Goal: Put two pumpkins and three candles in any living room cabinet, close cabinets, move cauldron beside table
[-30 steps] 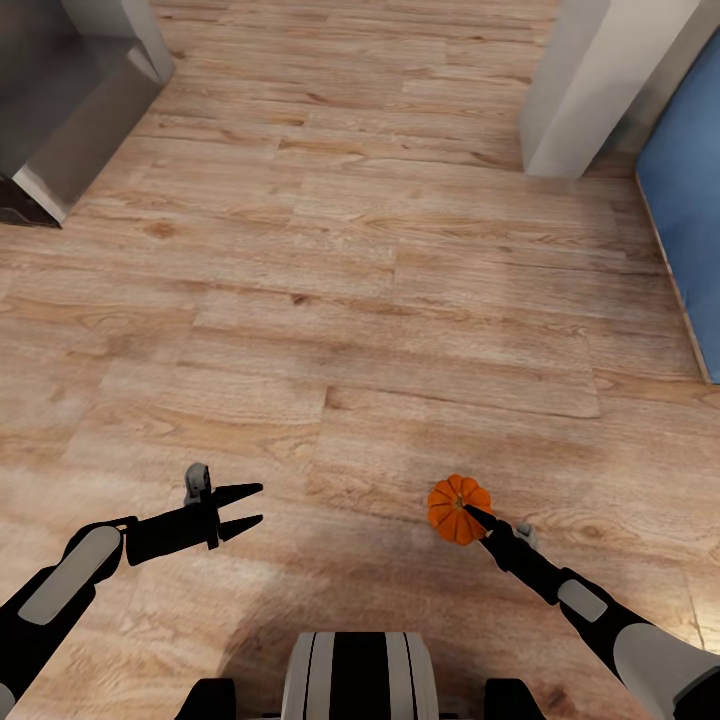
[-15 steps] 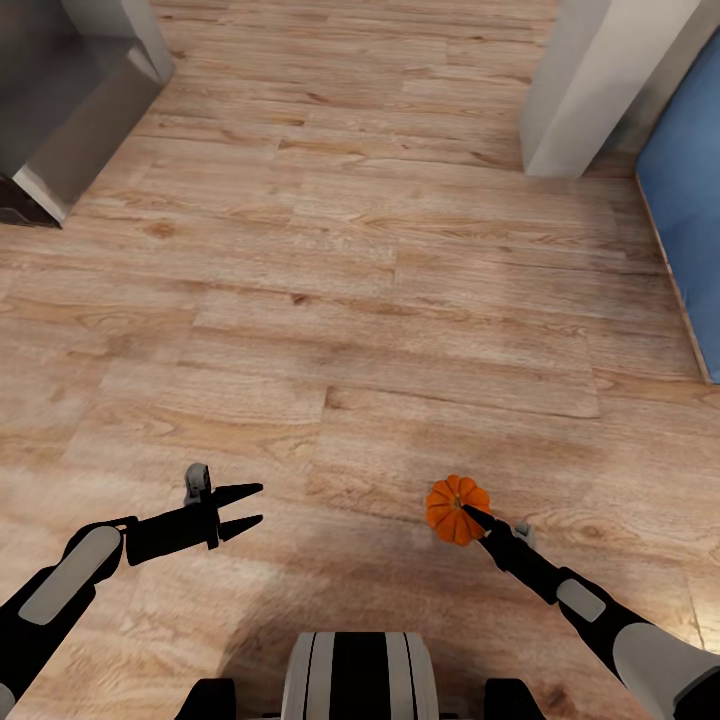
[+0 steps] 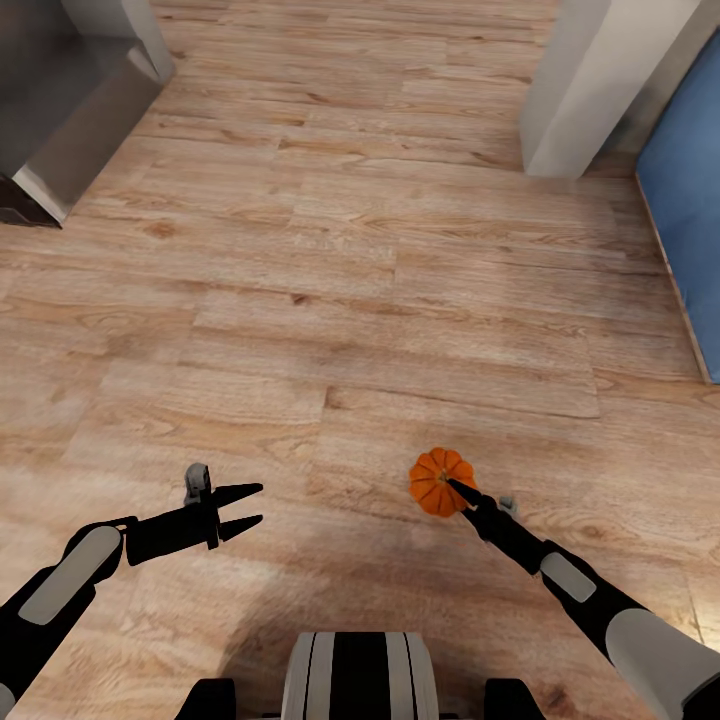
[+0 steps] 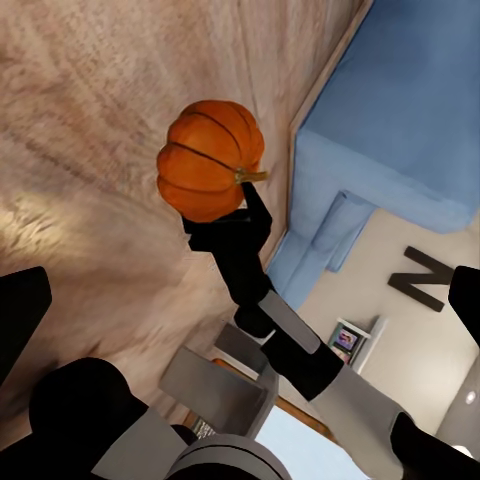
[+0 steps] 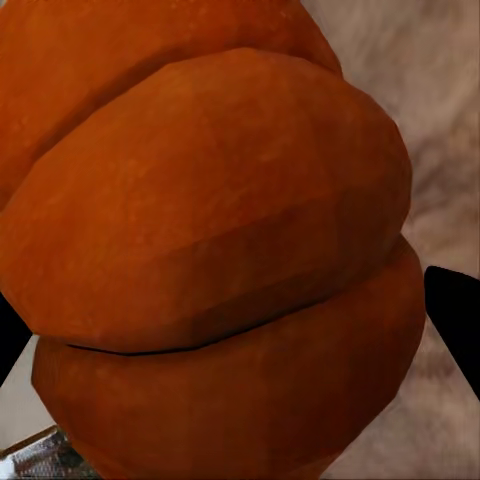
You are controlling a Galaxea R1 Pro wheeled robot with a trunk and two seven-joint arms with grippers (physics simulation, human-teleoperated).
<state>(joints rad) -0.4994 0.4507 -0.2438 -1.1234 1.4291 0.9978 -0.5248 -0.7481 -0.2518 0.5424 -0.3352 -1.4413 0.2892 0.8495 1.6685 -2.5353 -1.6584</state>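
While carrying over bare wood floor [image 3: 360, 300], early going by the look of it: no cabinet, candles, cauldron or table in sight, so nearly everything left to do. Over on the left, left gripper [image 3: 248, 507] hanging spread and empty, out ahead of the trunk. Across to the right, right gripper [image 3: 452, 487] clamped on one pumpkin [image 3: 438, 482], held at the fingertips above the floor, ribs crowding the right wrist view [image 5: 220, 250], stem sideways in the left wrist view [image 4: 210, 158]. Against a second ago: pumpkin and right gripper shifted toward the left gripper and slightly forward; left gripper unmoved, camera steady.
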